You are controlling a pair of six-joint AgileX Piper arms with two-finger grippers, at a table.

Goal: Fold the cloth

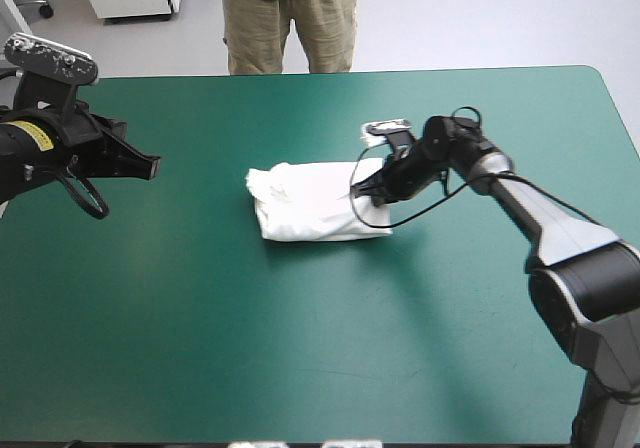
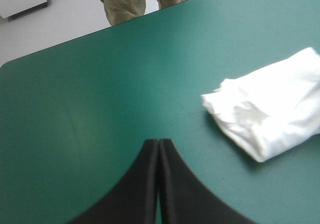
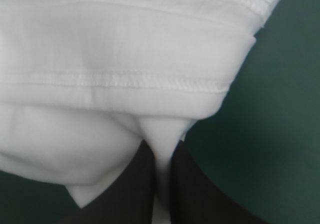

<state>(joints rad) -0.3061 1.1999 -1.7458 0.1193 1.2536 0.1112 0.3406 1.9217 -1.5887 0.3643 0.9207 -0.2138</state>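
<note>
The white T-shirt (image 1: 315, 200) is being carried as a folded bundle just above the middle of the teal-green table. My right gripper (image 1: 362, 194) is at the bundle's right edge, shut on the T-shirt; in the right wrist view a pinch of white cloth (image 3: 161, 149) runs between the two black fingers, with stitched hems just ahead. My left gripper (image 1: 152, 167) hovers over the table's left part, well apart from the T-shirt, shut with nothing in it. In the left wrist view the left gripper (image 2: 158, 145) forms one pointed arch, and the T-shirt (image 2: 270, 111) is ahead and off to one side.
Bare teal-green cover (image 1: 300, 348) surrounds the bundle on all sides. The table's far edge (image 1: 330, 72) runs across the top of the high view.
</note>
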